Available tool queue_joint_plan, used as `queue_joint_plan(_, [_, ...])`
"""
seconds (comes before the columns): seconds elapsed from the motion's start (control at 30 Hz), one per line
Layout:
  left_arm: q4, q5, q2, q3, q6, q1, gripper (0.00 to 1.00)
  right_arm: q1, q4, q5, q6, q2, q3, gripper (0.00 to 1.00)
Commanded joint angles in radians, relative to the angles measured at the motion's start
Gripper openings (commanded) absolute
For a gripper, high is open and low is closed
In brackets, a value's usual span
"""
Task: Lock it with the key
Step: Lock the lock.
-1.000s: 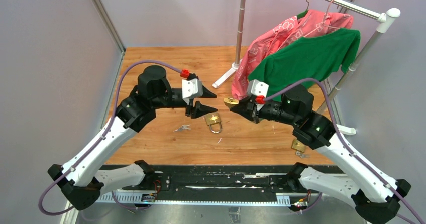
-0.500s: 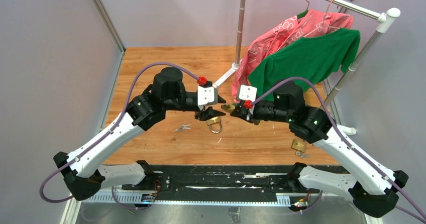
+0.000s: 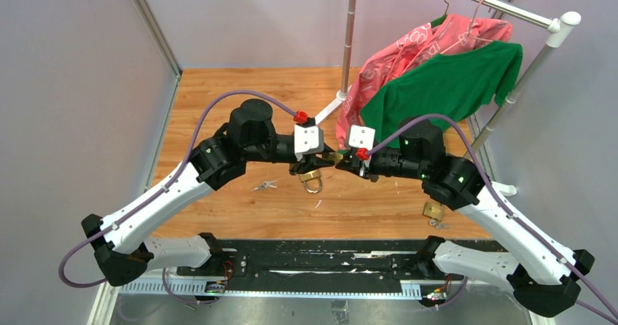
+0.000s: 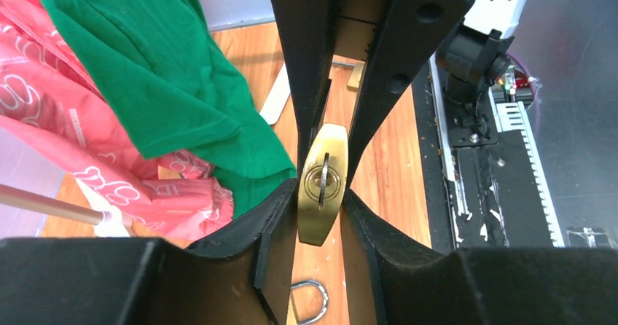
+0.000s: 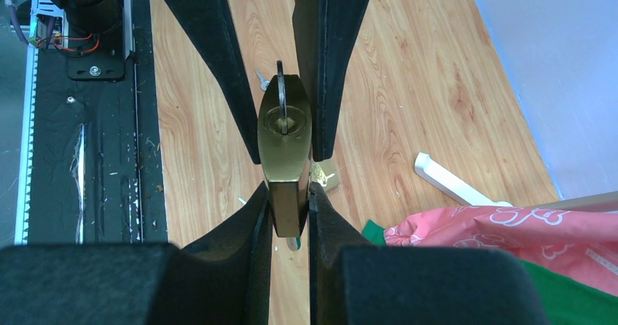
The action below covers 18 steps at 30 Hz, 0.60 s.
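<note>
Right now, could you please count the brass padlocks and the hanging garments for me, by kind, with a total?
Brass padlocks: 3 (held padlock, table padlock, padlock beside the right arm)
Hanging garments: 2 (pink garment, green shirt)
Total: 5

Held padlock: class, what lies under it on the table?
A second brass padlock lies on the wooden table below the held padlock. Its shackle shows; the left arm's fingers cover part of its body.
</note>
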Motion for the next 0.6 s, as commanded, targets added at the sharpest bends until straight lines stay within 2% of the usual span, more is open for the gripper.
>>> queue_joint_plan(0.0, [0.035,0.038,-0.009,0.037,-0.019,-0.007,0.37,0.012,0.023,-0.011,-0.011,-0.01,0.024,0.0])
queue_joint_plan(0.13, [0.036,0.059,-0.011,0.04,-0.026,-0.006,0.4,0.012,0.026,-0.007,-0.013,-0.005,0.025,0.0])
queue_joint_plan(0.2, [0.022,0.047,-0.006,0.035,-0.029,-0.007,0.38,0.012,0.027,-0.009,-0.01,-0.002,0.031,0.0])
queue_joint_plan(0.3, [0.007,0.038,-0.002,0.02,-0.032,-0.009,0.24,0.012,0.031,-0.025,-0.002,-0.004,0.041,0.0])
queue_joint_plan(0.4, [0.021,0.072,-0.005,0.01,-0.017,-0.011,0.0,0.012,0.031,-0.028,0.001,-0.002,0.04,0.0])
queue_joint_plan(0.47, [0.047,0.068,-0.014,0.006,-0.034,-0.012,0.0,0.012,0.03,-0.012,0.001,-0.006,0.033,0.0])
queue_joint_plan(0.57, [0.079,-0.011,-0.038,-0.016,-0.074,-0.01,0.0,0.012,0.057,0.042,0.018,-0.027,0.017,0.02])
